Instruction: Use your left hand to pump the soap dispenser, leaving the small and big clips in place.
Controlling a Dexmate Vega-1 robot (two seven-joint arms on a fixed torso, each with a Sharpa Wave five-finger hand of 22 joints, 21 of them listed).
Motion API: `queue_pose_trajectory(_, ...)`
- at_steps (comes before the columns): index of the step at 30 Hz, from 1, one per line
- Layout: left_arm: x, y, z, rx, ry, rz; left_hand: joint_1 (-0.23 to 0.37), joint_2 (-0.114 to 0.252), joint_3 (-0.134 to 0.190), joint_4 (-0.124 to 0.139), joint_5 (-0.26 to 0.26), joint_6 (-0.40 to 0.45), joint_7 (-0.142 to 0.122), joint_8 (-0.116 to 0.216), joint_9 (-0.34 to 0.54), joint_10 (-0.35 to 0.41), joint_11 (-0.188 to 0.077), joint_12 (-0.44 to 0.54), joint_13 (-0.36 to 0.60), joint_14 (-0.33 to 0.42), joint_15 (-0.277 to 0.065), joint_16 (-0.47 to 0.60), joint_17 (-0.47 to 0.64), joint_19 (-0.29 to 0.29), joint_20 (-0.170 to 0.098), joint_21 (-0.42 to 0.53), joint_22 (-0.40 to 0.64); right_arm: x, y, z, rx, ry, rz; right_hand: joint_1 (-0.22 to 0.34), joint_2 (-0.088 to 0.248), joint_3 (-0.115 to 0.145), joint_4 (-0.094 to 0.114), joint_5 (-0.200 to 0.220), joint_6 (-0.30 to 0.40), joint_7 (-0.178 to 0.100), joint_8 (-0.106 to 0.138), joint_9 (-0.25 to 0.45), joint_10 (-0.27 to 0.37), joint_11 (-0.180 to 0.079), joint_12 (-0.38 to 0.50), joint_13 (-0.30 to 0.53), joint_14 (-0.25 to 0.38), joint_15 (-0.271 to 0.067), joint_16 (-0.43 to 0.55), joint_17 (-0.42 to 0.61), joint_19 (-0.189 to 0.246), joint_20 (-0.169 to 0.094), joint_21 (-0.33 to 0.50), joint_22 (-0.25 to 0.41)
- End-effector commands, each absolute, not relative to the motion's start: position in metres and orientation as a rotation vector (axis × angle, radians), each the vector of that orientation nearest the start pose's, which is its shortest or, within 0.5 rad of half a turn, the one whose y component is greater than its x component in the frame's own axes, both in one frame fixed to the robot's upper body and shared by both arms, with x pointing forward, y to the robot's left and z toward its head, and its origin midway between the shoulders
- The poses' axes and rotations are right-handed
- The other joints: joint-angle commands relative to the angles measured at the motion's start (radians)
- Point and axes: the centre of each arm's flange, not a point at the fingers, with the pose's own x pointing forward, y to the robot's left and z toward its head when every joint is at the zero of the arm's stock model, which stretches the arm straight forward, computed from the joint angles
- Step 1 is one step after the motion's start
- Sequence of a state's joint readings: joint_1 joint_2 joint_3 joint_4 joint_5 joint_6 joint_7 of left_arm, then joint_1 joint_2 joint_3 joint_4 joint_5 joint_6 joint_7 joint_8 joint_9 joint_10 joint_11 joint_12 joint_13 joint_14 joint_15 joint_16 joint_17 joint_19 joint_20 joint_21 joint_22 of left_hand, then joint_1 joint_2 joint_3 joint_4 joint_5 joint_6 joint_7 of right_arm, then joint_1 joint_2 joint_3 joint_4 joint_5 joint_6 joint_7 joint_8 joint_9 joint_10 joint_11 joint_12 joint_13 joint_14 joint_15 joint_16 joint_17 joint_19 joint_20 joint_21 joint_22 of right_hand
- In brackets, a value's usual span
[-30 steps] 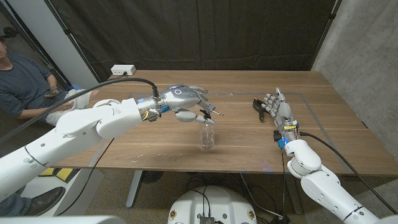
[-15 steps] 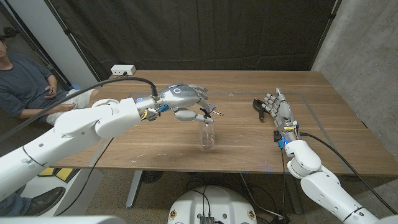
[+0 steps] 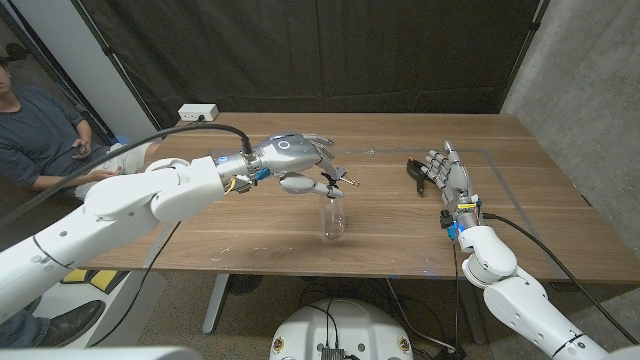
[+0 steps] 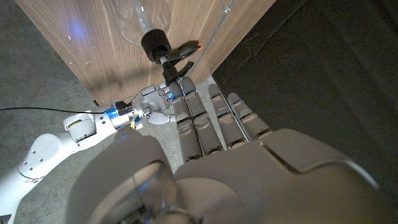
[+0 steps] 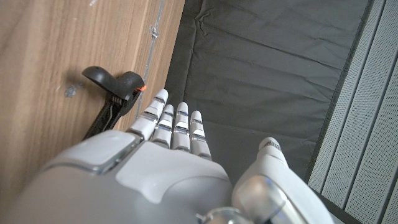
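The soap dispenser (image 3: 333, 220) is a clear bottle with a black pump top (image 4: 155, 42), standing near the middle of the table. My left hand (image 3: 296, 158) hovers just above and to the left of it, fingers (image 4: 202, 118) stretched out toward the pump and holding nothing. Whether they touch the pump I cannot tell. A small black clip (image 3: 344, 180) with an orange tip (image 4: 196, 44) lies just behind the bottle. The big black clip (image 3: 413, 170) lies right of centre, also seen as the big clip (image 5: 112, 87) beside my right hand (image 3: 448, 175), which stands upright with fingers apart and empty.
A person (image 3: 35, 135) sits beyond the table's left corner. A white power strip (image 3: 197, 112) lies at the far edge. Thin tape lines (image 3: 500, 175) mark the right part of the wooden table (image 3: 250, 235). A dark curtain hangs behind.
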State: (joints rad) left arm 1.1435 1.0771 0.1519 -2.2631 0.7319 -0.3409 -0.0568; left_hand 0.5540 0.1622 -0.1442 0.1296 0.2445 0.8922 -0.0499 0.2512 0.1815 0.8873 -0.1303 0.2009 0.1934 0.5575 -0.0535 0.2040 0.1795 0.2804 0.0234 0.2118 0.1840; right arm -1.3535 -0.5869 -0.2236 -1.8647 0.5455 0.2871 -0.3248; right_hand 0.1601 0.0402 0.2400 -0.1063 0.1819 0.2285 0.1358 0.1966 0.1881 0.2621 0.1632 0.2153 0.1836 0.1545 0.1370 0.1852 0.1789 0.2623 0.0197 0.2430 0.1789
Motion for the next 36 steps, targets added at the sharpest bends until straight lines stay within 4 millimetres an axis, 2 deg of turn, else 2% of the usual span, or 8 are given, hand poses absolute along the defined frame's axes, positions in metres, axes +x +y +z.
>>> queue_pose_trajectory(1,0.4119,0.1732,0.0479,1.838,-1.264,-0.272,0.005,-0.004,0.004,0.000,-0.002,0.004,-0.009,-0.003,0.003,-0.002,-0.009,0.000,0.001,0.008,-0.044,-0.001,0.001,0.006,-0.003,0.003,0.002,0.5174,-0.2789,-0.0954,0.099,-0.616,0.042,0.001,0.006,0.001,-0.003,-0.001,0.005,-0.001,0.001,0.003,0.009,0.005,0.008,0.003,0.009,-0.002,0.001,0.004,0.003,-0.001,-0.001,0.005)
queue_pose_trajectory(16,0.4125,0.1700,0.0493,1.819,-1.273,-0.281,0.005,-0.005,0.004,0.001,-0.002,0.007,-0.013,-0.006,0.004,0.002,-0.013,0.000,0.001,0.010,-0.044,-0.001,0.001,0.008,-0.001,0.003,0.002,0.5152,-0.2803,-0.0925,0.098,-0.628,0.040,0.001,0.005,0.001,-0.003,-0.001,0.005,-0.002,0.001,0.003,0.009,0.005,0.007,0.003,0.009,-0.001,0.001,0.004,0.004,-0.001,-0.002,0.005)
queue_pose_trajectory(36,0.4069,0.1706,0.0474,1.802,-1.265,-0.254,0.005,-0.006,0.005,0.002,-0.002,0.007,-0.009,-0.012,0.004,0.002,-0.011,-0.003,0.002,0.012,-0.042,-0.002,0.001,0.009,-0.001,0.003,0.002,0.5227,-0.2792,-0.0870,0.101,-0.638,0.063,0.002,0.006,0.001,-0.004,-0.001,0.008,-0.003,0.002,0.003,0.012,0.005,0.007,0.003,0.011,-0.001,0.000,0.004,0.006,-0.001,-0.005,0.006)
